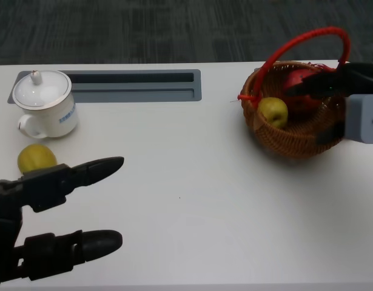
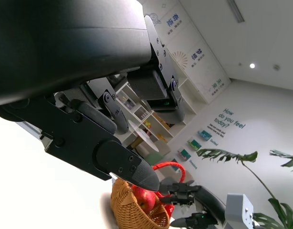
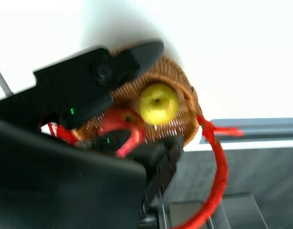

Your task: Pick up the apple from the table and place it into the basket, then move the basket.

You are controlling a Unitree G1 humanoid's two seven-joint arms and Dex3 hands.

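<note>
The red apple (image 1: 300, 82) sits in the wicker basket (image 1: 295, 136) at far right beside a yellow-green apple (image 1: 273, 111), my right hand (image 1: 332, 85) reaching over the rim; whether it grips the apple I cannot tell. I'd release cleanly, then take the red handle (image 1: 307, 39). My left hand (image 1: 53, 212) hovers near left, fingers apart, holding nothing.

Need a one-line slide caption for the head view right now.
Right hand reaches over the wicker basket holding a yellow-green apple and a red apple; left hand hovers open.

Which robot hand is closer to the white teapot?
The left hand. It hovers over the table's near left corner, just in front of the white teapot. The right hand is far across the table, at the basket.
</note>
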